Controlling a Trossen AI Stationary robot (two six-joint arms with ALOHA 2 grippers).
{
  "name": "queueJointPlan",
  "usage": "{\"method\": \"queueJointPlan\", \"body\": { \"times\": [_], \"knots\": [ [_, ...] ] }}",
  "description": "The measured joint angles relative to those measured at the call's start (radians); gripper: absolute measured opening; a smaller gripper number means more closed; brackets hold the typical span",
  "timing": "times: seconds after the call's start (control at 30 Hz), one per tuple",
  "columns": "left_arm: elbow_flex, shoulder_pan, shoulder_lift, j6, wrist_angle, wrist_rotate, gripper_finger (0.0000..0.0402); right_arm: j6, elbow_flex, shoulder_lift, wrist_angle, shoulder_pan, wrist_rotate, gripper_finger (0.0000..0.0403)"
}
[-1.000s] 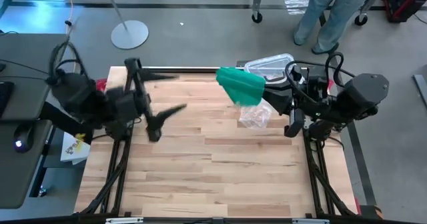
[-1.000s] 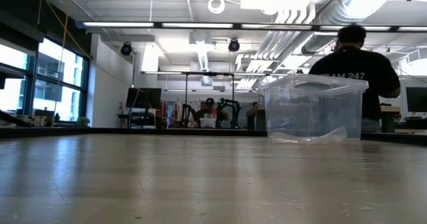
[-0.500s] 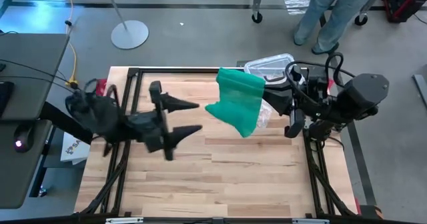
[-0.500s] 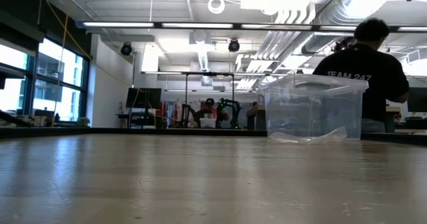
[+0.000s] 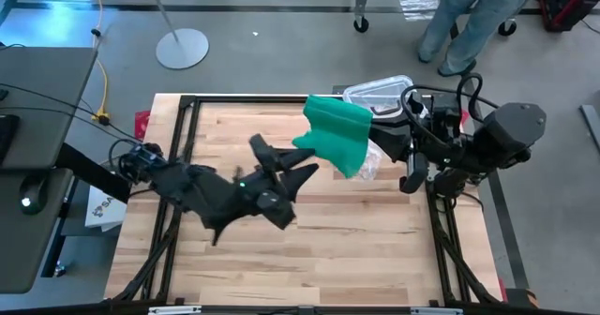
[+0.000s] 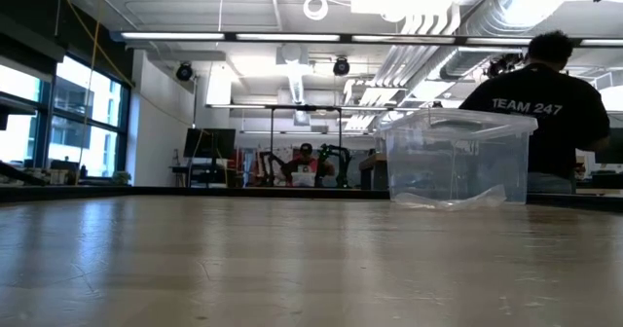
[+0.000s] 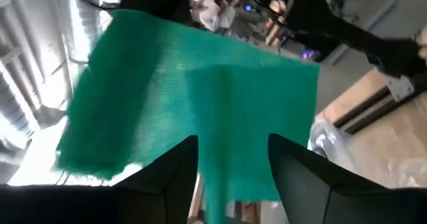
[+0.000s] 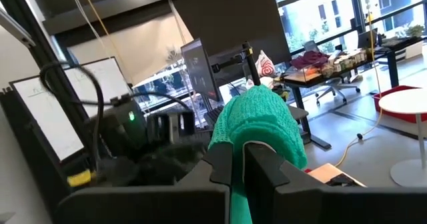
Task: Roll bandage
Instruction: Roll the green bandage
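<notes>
The green bandage (image 5: 336, 137) hangs in the air over the table's far right part, from my right gripper (image 5: 377, 130), which is shut on it. In the right wrist view the bandage (image 8: 257, 121) bulges over my right gripper (image 8: 238, 151). My left gripper (image 5: 286, 158) is level at the bandage's left edge and open. In the left wrist view a strip of the bandage (image 7: 233, 177) runs down through my left gripper (image 7: 233, 144), a finger standing on either side of it. My right gripper pinches a bunched part of the bandage (image 8: 237, 184) between its two fingers, coming level from the table's right side. The bandage is lifted clear of the table and hangs loose. Whether my left gripper's fingers (image 7: 180, 167) touch the strip between them, I cannot tell.
A clear plastic box (image 5: 375, 90) stands at the table's far right edge, with a crinkly clear bag (image 5: 361, 165) lying in front of it. The same box (image 6: 456, 157) shows in the low view. A person (image 5: 469, 15) stands beyond the table's far edge.
My left gripper has gone from the table's far left toward its right edge, sinking a little and rolling, until its fingers reach the bandage. The bandage's free hanging part has swung out to the left and front, while the held part stayed with my right gripper.
</notes>
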Motion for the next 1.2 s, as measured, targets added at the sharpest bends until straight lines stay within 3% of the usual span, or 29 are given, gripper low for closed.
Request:
{"method": "queueJointPlan", "body": {
  "times": [0.4,0.5,0.63,0.77,0.9,1.0,1.2],
  "knots": [
    [0.000,0.074,0.016,0.022,0.086,-0.073,0.0159,0.001,0.000,0.000,0.000,0.000,0.000,0.0007],
    [0.000,0.078,0.015,0.024,0.103,-0.067,0.0121,0.001,0.000,0.000,0.001,0.000,0.000,0.0007],
    [0.000,0.052,0.016,0.021,0.098,-0.042,0.0027,-0.002,0.000,0.000,0.000,0.000,0.001,0.0007],
    [0.000,0.003,0.016,-0.034,0.065,-0.042,0.0011,0.004,0.000,0.000,0.000,0.000,0.018,0.0007],
    [0.000,-0.046,0.016,-0.140,-0.059,-0.052,0.0003,0.016,0.000,-0.001,0.000,-0.011,0.029,0.0007],
    [0.000,-0.085,0.016,-0.281,-0.178,-0.056,0.0002,0.024,-0.001,-0.005,0.000,-0.021,0.094,0.0007],
    [0.000,-0.164,0.004,-0.708,-0.470,-0.024,0.0001,-0.012,-0.001,-0.044,-0.002,-0.056,0.195,0.0007]
  ]
}}
